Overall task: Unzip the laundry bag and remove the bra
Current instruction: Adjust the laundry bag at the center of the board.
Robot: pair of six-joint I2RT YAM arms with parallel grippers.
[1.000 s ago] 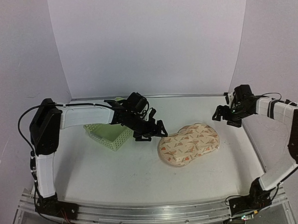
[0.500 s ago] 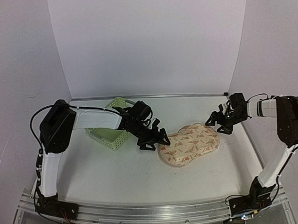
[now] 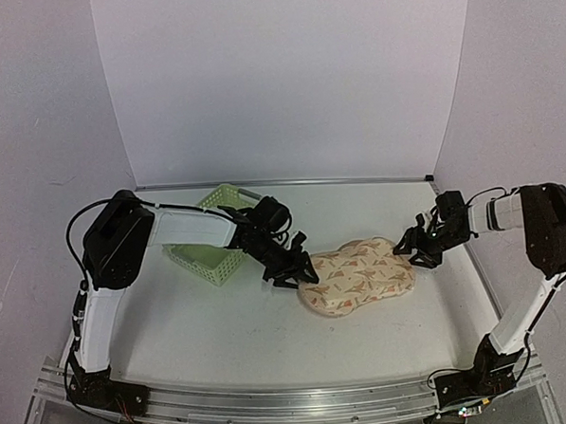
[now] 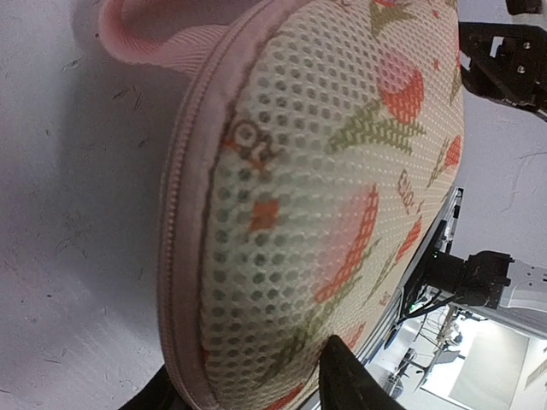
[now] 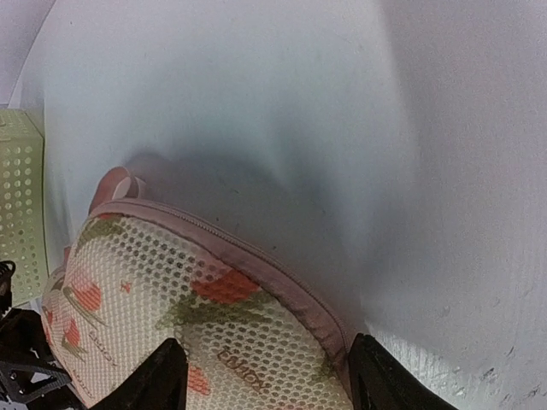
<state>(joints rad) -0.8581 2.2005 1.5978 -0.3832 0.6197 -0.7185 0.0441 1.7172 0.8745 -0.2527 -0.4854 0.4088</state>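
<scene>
The laundry bag (image 3: 358, 276), a beige mesh pouch with reddish and green motifs, lies flat on the table. Its pink zip seam (image 4: 184, 213) runs round the edge, and no pull tab shows. My left gripper (image 3: 300, 272) is at the bag's left end. In the left wrist view the jaws (image 4: 252, 367) are closing on that end from both sides. My right gripper (image 3: 414, 251) is at the right end, and its fingers (image 5: 267, 359) are closing on the rounded corner and seam (image 5: 256, 256). The bra is hidden.
A light green slotted basket (image 3: 207, 243) stands just left of the bag, behind my left forearm, and shows at the edge of the right wrist view (image 5: 21, 205). A pink loop (image 5: 115, 184) sticks out of the bag's far end. White walls close in the back and sides.
Both grippers came in from the sides onto the bag's two ends, and their wide jaws narrowed onto the padded edge. The bag barely shifted.
</scene>
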